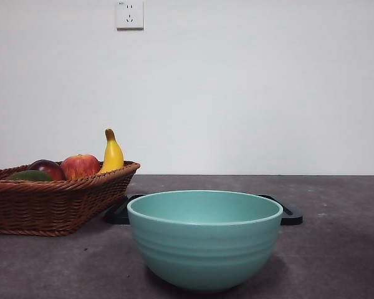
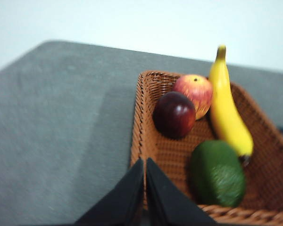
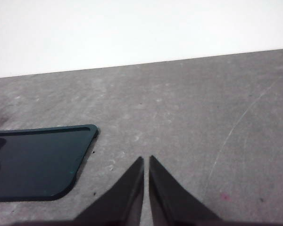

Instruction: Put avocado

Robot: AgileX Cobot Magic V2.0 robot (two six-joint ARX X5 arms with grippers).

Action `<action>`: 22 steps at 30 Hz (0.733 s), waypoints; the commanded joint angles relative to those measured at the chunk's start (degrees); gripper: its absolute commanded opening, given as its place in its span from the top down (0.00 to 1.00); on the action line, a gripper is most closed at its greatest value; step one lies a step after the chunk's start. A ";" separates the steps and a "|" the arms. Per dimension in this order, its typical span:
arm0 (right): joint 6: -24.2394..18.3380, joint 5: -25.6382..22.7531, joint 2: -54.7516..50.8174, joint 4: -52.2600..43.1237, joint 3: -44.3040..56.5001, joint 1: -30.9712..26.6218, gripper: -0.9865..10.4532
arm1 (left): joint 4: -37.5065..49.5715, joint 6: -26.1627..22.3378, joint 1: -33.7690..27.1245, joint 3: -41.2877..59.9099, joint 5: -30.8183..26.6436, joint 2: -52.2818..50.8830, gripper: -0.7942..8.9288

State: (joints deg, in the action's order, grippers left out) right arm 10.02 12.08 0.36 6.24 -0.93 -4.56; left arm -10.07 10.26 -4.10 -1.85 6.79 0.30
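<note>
From the front view I see only the top of the avocado (image 1: 29, 175); the wall of the wicker basket (image 1: 56, 202) hides the rest. The basket itself is cut off at the picture's left edge. The dark red-purple fruit (image 1: 48, 168) and the apple (image 1: 80, 166) also show only their upper parts above the rim, while the banana (image 1: 112, 153) stands up against the basket's far corner.

The left wrist view is soft and slightly blurred. There I read the avocado (image 2: 217, 173) lying on the basket (image 2: 139, 122) floor, touching the banana (image 2: 228, 108) near its lower end and apart from the dark fruit (image 2: 174, 114), which touches the apple (image 2: 194, 93). The left tool (image 2: 145, 162) hangs over the basket's near corner, jaws closed together and empty, beside the avocado but not touching it.

The teal bowl (image 1: 204, 240) stands nearest the front camera on the grey counter (image 1: 336, 249) and covers most of a flat black tray (image 1: 291, 215) behind it; only the tray's two ends show. The bowl's inner bottom cannot be seen from this height.

In the right wrist view the right tool (image 3: 146, 162) is closed with nothing between its jaws, above bare counter (image 3: 203, 103), near one corner of the black tray (image 3: 37, 162), which is cut off at the frame edge. Neither arm appears in the front view.
</note>
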 commanded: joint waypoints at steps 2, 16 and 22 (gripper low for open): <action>4.09 -0.04 -0.15 0.48 0.15 -0.07 0.90 | -0.55 12.09 -0.11 1.14 0.13 -0.11 0.91; 10.36 4.39 -0.07 8.92 -8.44 -0.07 0.90 | -9.22 17.79 -0.11 -10.32 4.37 2.36 0.91; 9.68 4.92 4.00 13.62 -16.50 -0.07 0.90 | -15.19 13.99 -0.11 -18.99 8.74 8.63 0.91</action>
State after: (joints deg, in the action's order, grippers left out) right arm 19.77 16.71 3.64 19.70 -16.25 -4.56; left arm -25.69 26.30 -4.10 -19.27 14.83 8.32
